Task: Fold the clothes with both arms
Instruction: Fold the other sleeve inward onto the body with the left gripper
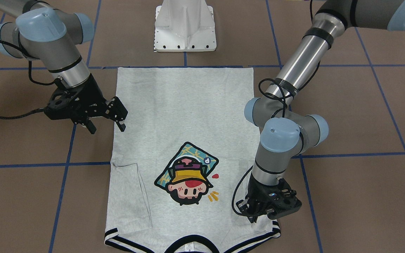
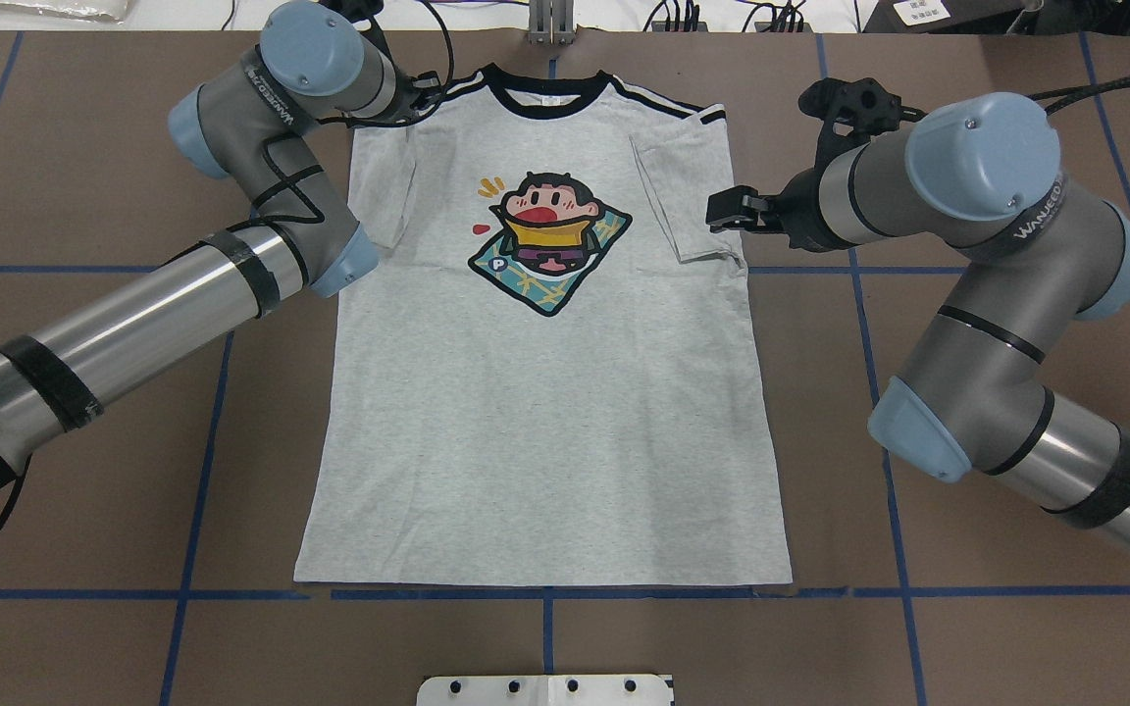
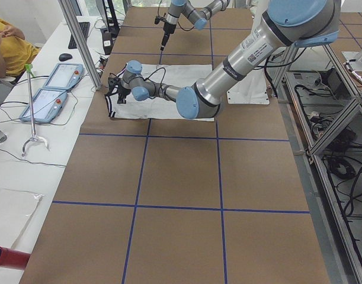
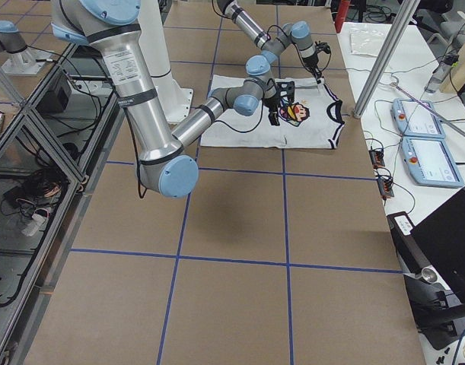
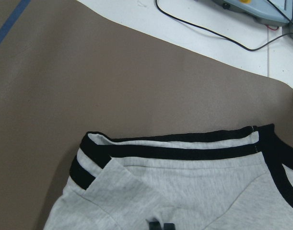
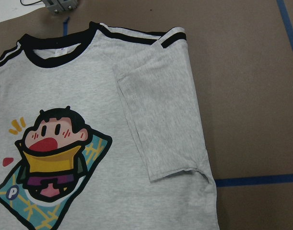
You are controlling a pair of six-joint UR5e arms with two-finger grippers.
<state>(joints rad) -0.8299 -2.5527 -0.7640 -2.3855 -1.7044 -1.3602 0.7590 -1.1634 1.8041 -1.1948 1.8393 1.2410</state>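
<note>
While flat — T-shirt [image 2: 545, 431] edges straight

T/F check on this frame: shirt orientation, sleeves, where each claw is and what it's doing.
1. The T-shirt lies print side up. True.
2. Both sleeves are folded in onto the body. True.
3. The right claw is shut on the hem. False: it is open at the shirt's side edge and holds nothing.
4. The left claw is at the hem end. False: it is down at the striped shoulder, beside the collar.
5. The collar points toward the robot's base. False: the hem is nearest the base.
</note>
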